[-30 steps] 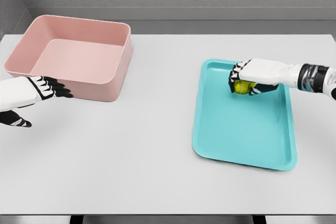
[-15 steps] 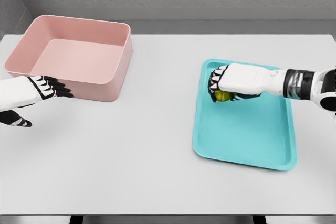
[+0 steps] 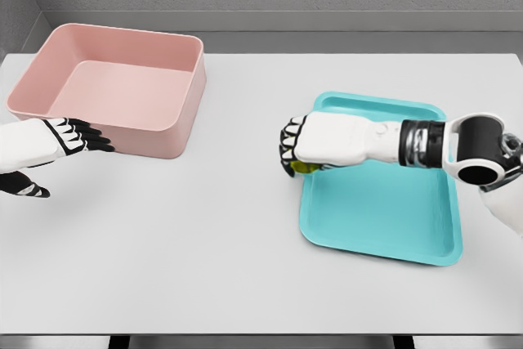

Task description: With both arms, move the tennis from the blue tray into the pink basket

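Right hand (image 3: 315, 143), fingers curled around the tennis ball (image 3: 303, 167), at left edge of blue tray (image 3: 384, 218); left hand (image 3: 49, 146), fingers spread, beside pink basket (image 3: 122, 87)

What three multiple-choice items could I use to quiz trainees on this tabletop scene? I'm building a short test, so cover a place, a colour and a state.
1. Where is the tennis ball?
A. In the pink basket
B. At the blue tray's left edge, under the right robot hand
C. On the table's near edge

2. What colour is the tray?
A. Blue-green
B. Pink
C. Yellow

3. What is the state of the left robot hand?
A. Gripping the ball
B. Curled around the tray
C. Fingers extended, holding nothing, beside the basket's near wall

Key: 1 B, since yellow-green shows beneath the curled fingers of the right robot hand at the tray's left rim. 2 A, since the tray is turquoise while the basket is pink. 3 C, since its fingers point straight toward the basket and grasp nothing.
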